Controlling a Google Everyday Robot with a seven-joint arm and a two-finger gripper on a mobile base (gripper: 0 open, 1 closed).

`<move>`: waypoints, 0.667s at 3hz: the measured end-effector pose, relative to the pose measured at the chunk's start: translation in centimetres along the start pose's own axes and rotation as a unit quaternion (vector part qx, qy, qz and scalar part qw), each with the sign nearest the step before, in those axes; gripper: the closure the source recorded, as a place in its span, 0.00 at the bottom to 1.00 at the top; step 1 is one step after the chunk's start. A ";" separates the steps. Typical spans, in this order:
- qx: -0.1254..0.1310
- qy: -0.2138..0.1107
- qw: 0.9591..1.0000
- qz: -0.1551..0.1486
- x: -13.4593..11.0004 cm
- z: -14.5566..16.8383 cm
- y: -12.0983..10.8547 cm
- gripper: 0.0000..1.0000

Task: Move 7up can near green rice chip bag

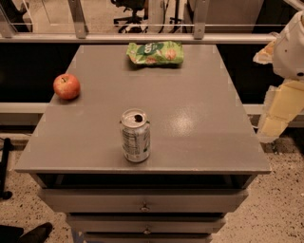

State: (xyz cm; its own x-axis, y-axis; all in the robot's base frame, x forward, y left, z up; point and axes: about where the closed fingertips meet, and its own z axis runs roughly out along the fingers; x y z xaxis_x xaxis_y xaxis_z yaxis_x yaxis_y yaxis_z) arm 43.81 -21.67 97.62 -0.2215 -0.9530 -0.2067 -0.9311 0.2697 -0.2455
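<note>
Nearest the camera: the drawers [144, 207] under the table [199, 118].

7up can [135, 136] stood upright on the tabletop near the front edge, roughly centred, its top opened. Nothing was touching it.

Gripper [278, 114] hung off the table's right side, beyond the edge and well apart from the can. It was open. It held none of the task objects.

Apple [66, 86] sat at the left edge, midway back and clear of the direct line from can to bag.

Green rice chip bag [155, 53] lay flat at the far edge, slightly right of the can's line and well apart from it. Behind it were a railing [142, 38] and an office chair [129, 9].

Judgement: the step in hand was the reach to the can, with no grasp made yet.

To do it well:
- Come in from the right and close around the can's mid-body, below the rim, so it does not tip toward the front edge.
- Lift only enough to clear the surface.
- Carry it straight back and set it upright just beside the bag, not on the crinkled foil.
- Keep it short of the far edge.
</note>
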 end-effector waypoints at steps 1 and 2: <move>0.001 -0.005 1.000 0.002 -0.2 0.2 0.0 0.00; 0.007 -0.067 0.997 0.028 -2.3 2.2 0.0 0.00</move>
State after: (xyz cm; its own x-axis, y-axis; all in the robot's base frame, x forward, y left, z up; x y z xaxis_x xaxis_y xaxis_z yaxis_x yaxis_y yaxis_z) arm 44.97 -19.21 95.98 -0.2318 -0.9097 -0.3444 -0.9141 0.3249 -0.2428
